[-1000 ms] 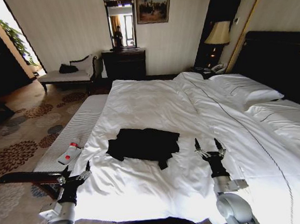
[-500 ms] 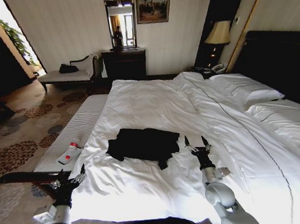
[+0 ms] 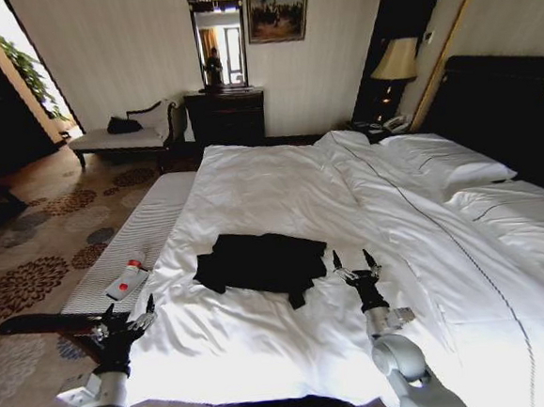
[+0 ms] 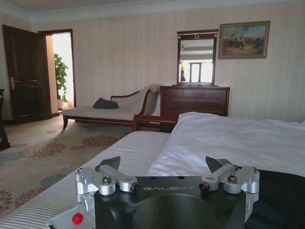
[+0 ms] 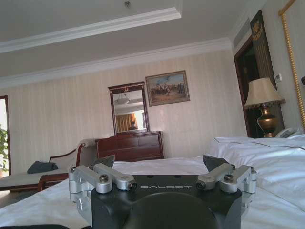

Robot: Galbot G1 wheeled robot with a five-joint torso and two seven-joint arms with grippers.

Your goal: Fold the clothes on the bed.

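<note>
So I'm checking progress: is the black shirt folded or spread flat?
Spread flat: the black T-shirt lies roughly flat on the bed, sleeve ends sticking out.

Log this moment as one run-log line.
left gripper: open, beside bed edge | right gripper: open, near T-shirt | T-shirt: spread roughly flat on bed, ungrasped

Each end effector [image 4: 164, 168] has a black body lettered "GALBOT", silver screw-studded finger brackets and dark tips on grey arms
</note>
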